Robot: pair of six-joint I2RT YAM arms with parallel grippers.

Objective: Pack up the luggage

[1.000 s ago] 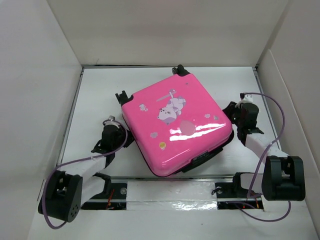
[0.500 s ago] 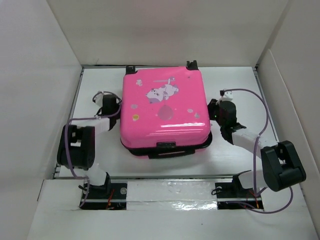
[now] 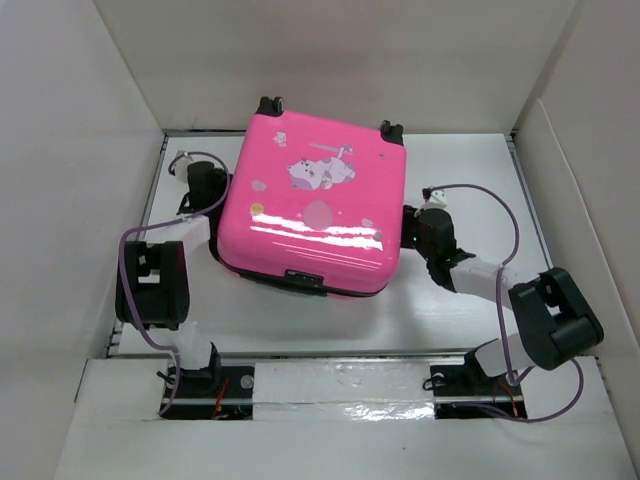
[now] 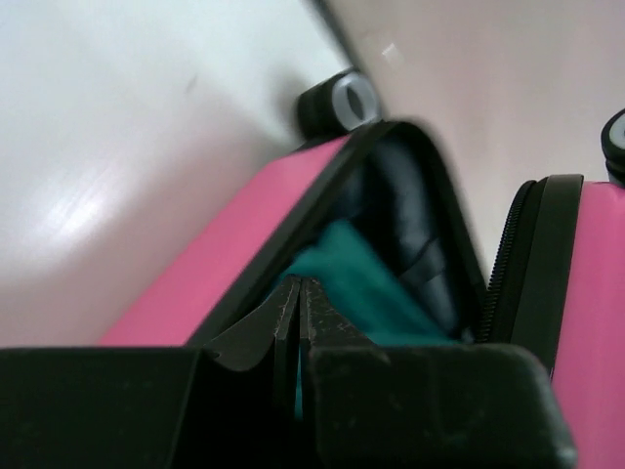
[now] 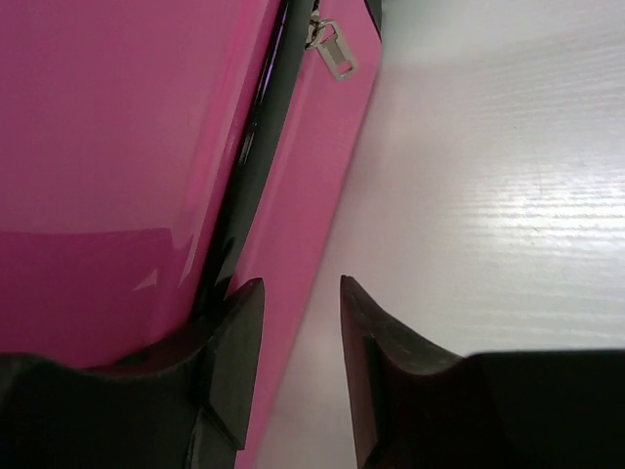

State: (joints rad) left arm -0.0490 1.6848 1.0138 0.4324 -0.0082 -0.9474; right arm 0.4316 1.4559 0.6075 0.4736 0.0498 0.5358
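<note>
The hot-pink suitcase with its cartoon print lies flat in the middle of the table, wheels toward the back wall. My left gripper is at its left side. In the left wrist view the left gripper is shut, its tips at the gap between the two shells, which stand ajar. Dark lining and a teal cloth show inside. My right gripper is at the right side. In the right wrist view it is open and empty beside the pink shell and its zip seam.
White walls close the table at the back and on both sides. A black wheel sits near the back wall. A metal zipper pull hangs on the suitcase's right side. White table surface lies right of the suitcase.
The suitcase has turned clockwise and slid toward the back wall. The left arm has swung back with it, at its left side; the right has moved left, at its right side.
</note>
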